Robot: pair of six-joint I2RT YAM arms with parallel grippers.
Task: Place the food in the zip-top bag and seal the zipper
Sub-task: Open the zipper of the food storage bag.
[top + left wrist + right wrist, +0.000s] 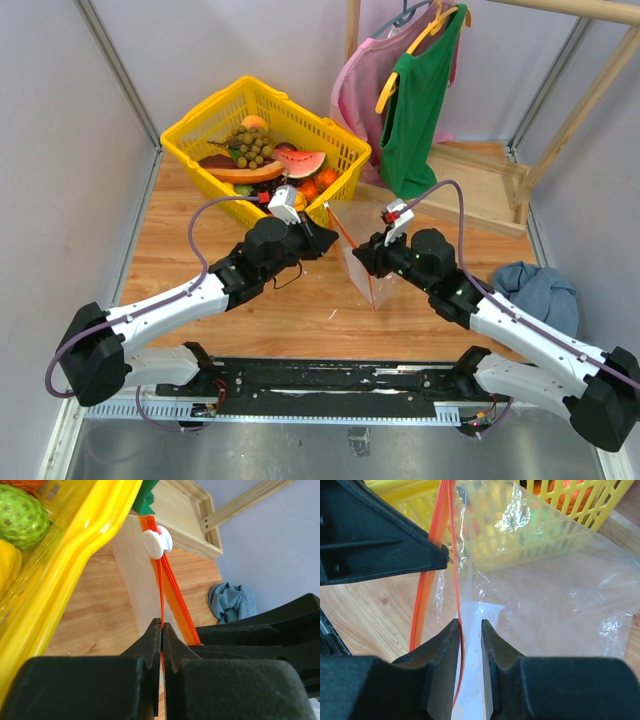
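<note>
Clear, crinkly film of the zip-top bag [360, 285] is held upright on the wooden table [165, 240], just near and right of the yellow mesh basket [205, 108]. Its thin orange-red zipper [171, 592], fitted with a round white slider [157, 542], is pinched between the closed black fingers of the left gripper [162, 625]. The right gripper [469, 627] is seen with jaws narrowly parted around one strip. The food [260, 155], including a bumpy green ball [21, 515], is seen lying in the basket

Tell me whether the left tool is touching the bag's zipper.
Touching. The left wrist view shows the left tool pinched shut on the orange-red zipper, with no gap around the strip.
</note>
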